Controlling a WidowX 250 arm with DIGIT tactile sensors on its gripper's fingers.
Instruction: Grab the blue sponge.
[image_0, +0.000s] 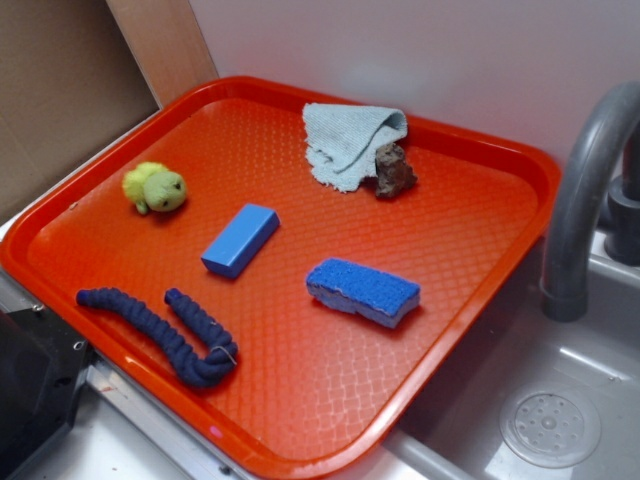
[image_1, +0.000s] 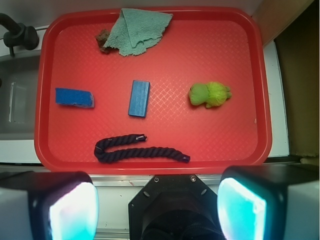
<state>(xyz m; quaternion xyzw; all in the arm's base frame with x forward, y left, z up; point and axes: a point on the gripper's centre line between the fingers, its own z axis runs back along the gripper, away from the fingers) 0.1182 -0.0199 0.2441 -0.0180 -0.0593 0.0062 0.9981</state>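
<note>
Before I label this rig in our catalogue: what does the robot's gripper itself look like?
Only the wrist view shows it. The gripper has two chunky, rounded-corner black fingers at the bottom corners of the frame, each with a glowing pale cyan-white pad on its inner face. Between them sits a black angular housing with two small screws near its top edge. No cables or markings show, and the arm itself is out of view.

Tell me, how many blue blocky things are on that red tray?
2: the blue sponge nearest the sink, and a smooth blue block mid-tray. The dark rope doesn't count.
</note>
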